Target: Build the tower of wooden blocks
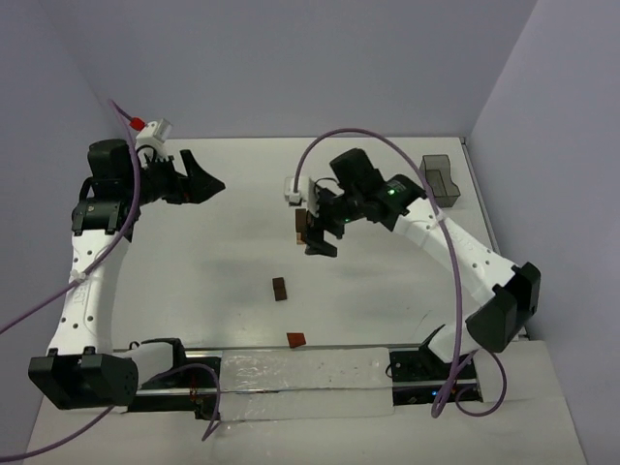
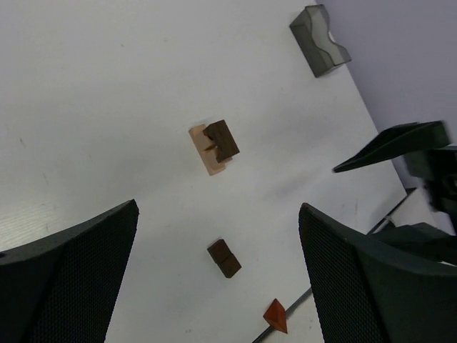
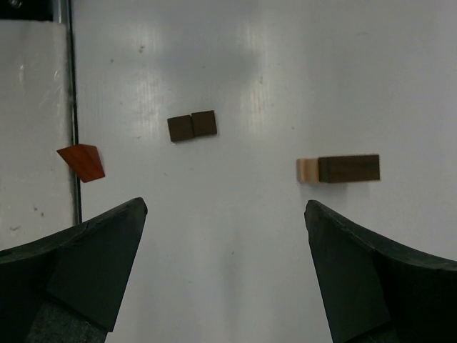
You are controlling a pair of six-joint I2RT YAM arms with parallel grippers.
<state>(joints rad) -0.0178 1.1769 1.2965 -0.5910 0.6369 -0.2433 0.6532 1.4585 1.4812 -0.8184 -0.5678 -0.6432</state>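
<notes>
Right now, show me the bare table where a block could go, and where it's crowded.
Widest bare patch: table between the left tool and the dark brown block pair. Also bare: the far strip behind the wood block tower. Crowded: around the tower by the right tool, and down through the pair to the reddish wedge.

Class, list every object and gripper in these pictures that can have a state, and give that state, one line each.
left gripper: open, holding nothing.
right gripper: open, holding nothing.
wood block tower: dark brown block on a light tan one, unheld.
dark brown pair: touching side by side, loose, not stacked.
reddish-brown block: loose, alone, not stacked.
grey bin: upright; contents unclear.
</notes>
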